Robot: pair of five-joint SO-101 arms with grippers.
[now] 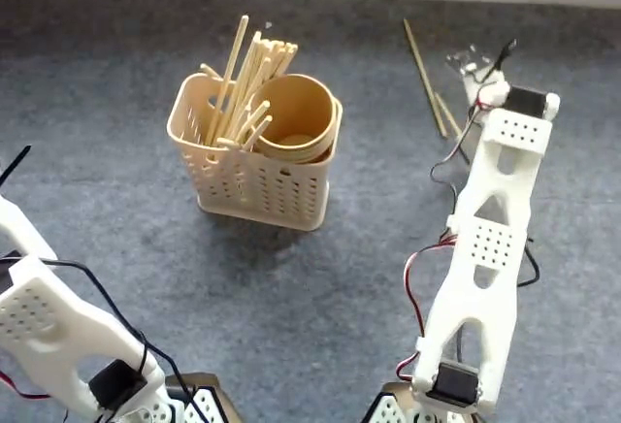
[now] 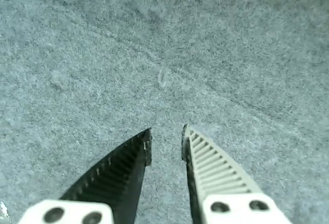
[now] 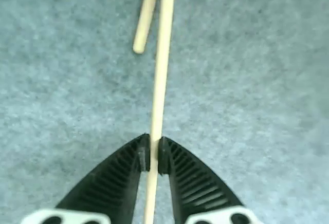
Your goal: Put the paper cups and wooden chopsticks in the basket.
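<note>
- Wooden chopstick [image 3: 163,54] pinched between right gripper [image 3: 153,154] tips; second chopstick [image 3: 145,18] lies just beside it.
- Grey counter [image 2: 231,54] under left gripper [image 2: 165,144], tips narrowly apart, holding nothing.

No legible text or labels anywhere.

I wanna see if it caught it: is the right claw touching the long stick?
Touching. In the right wrist view the right gripper pinches the long chopstick from both sides, no gap.
</note>
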